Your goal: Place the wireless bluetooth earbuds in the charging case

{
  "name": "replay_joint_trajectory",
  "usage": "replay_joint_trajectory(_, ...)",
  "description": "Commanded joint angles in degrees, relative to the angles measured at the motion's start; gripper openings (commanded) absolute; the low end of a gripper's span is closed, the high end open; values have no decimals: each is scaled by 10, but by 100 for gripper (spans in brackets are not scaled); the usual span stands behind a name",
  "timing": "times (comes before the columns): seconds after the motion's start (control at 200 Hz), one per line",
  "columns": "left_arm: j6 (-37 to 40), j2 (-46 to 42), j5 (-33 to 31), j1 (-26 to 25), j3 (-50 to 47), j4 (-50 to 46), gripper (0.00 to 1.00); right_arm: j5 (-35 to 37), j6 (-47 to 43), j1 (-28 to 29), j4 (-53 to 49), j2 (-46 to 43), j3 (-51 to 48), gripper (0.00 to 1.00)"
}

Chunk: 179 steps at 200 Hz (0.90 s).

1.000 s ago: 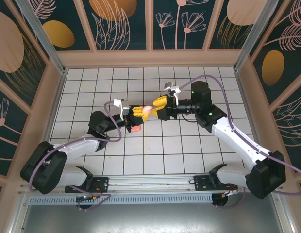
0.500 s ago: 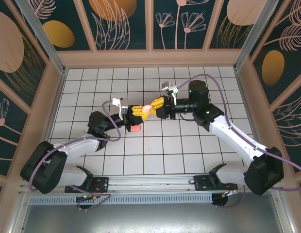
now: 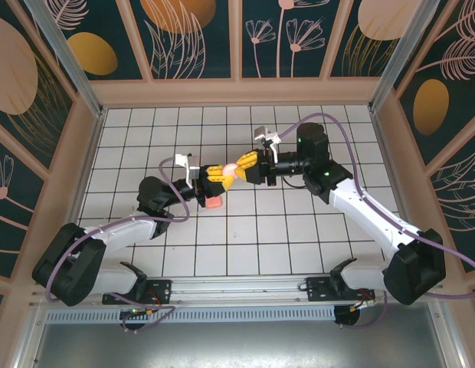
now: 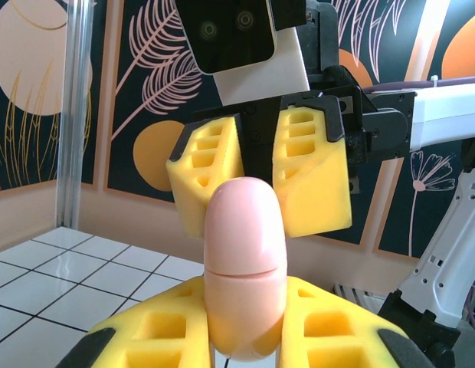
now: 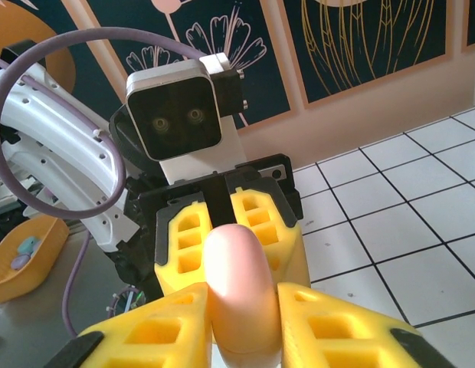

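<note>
Left wrist view: the left fingers (image 4: 360, 330) are drawn in narrow and clamp the lower end of the charging case (image 4: 245, 268), a pale pink, closed capsule with rounded ends. Its long axis stands up the middle of this view, pointing away from the left wrist toward the right fingers (image 4: 318, 192). A thin seam crosses that axis nearer the held end. The case's free rounded end sits at the gap between the right fingers.

From the right wrist camera, the right fingers (image 5: 352, 322) are on both sides of the case (image 5: 237, 284), not yet closed on it. Its long axis runs straight ahead to the left fingers (image 5: 287, 253) beyond.

From the top external camera, the left fingers (image 3: 214, 175) and right fingers (image 3: 251, 162) meet tip to tip with the case (image 3: 232, 170) between them. It is held clear of the white tiled table (image 3: 299, 230), over the middle and a little toward the far edge. Its long axis follows the line of the two wrists, roughly parallel to the table's near edge, with the right end slightly farther back. A salmon block (image 3: 213, 203) lies on the tiles just on the near side of the left fingers.
</note>
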Motion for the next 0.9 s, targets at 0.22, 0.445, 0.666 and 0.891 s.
replay_joint_trajectory(0.22,-10,1,6,-2,19,14,11,-20,-14,17,-2,10,18,31)
replay_joint_trajectory(0.445,-10,-1,3,-3,26,5,14,-10,-23,16,-14,1,18,20)
replay_joint_trajectory(0.666,23,-20,-38,-3,25,-59,39,38,-16,2,-23,-35,-12,19)
replay_joint_trajectory(0.891,82,-73,-156,-2,3,-198,72,128,35,-46,-68,-53,-71,20)
